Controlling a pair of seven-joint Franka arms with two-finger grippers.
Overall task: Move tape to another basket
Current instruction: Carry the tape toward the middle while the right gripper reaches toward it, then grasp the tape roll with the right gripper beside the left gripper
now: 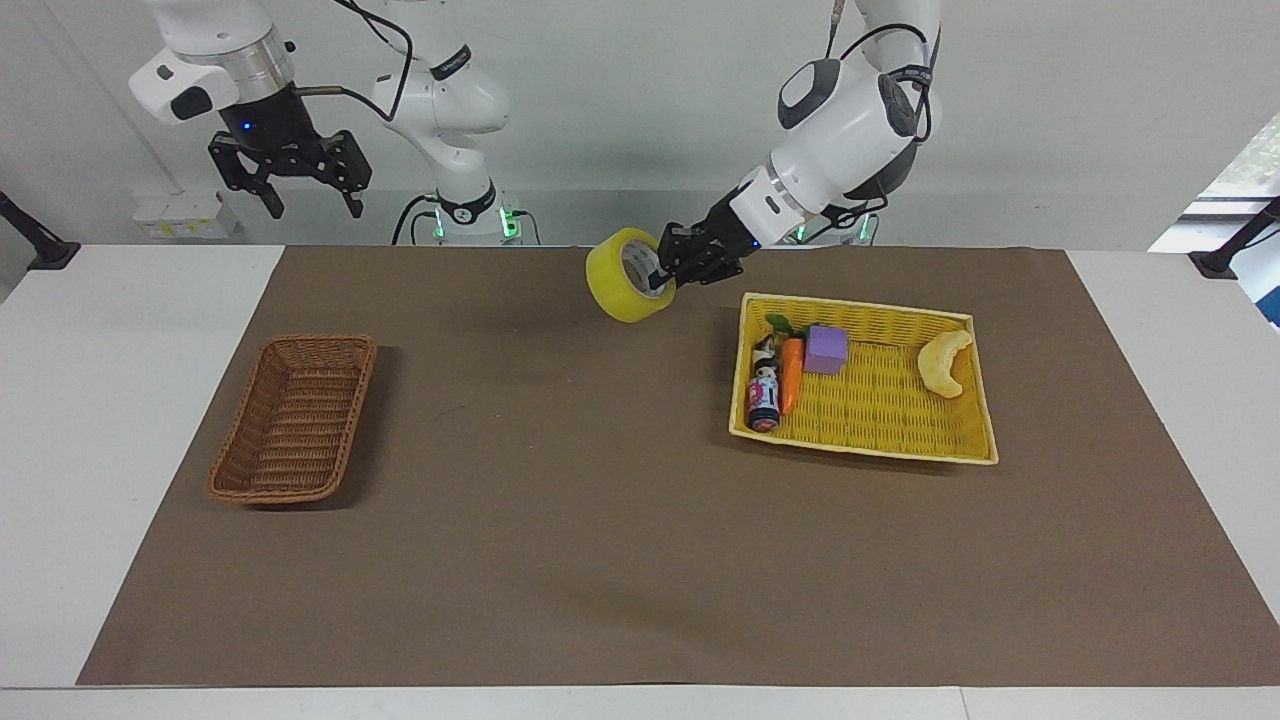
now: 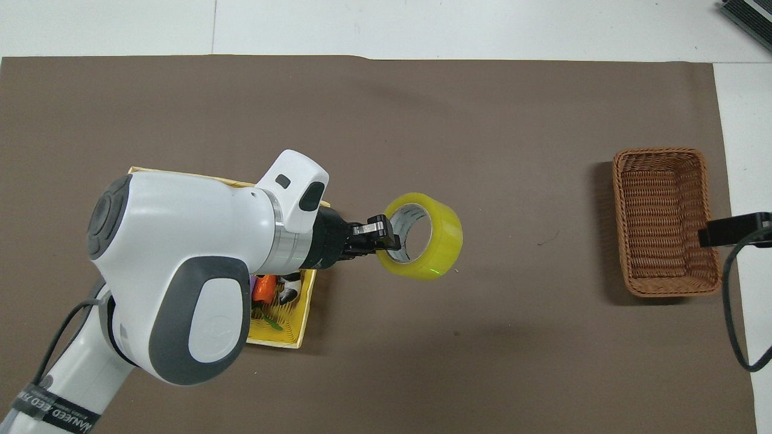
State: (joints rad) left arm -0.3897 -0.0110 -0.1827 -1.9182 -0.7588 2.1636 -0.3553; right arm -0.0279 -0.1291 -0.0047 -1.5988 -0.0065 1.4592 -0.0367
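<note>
Right gripper (image 1: 290,185) waits high with its fingers spread wide and nothing in them, brown wicker basket (image 1: 294,417) bare below; left gripper (image 1: 664,274) pinches the yellow tape roll (image 1: 629,276) aloft over the brown mat (image 1: 560,520); its arm label's writing can't be read

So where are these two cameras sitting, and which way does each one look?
Facing view: high across the table, looking at both robots; shows the left gripper holding the tape and the waiting right gripper, open.
Overhead view: high above the robots' end, looking steeply down and forward; shows the left arm.
Shared: tape, brown wicker basket, yellow basket.
</note>
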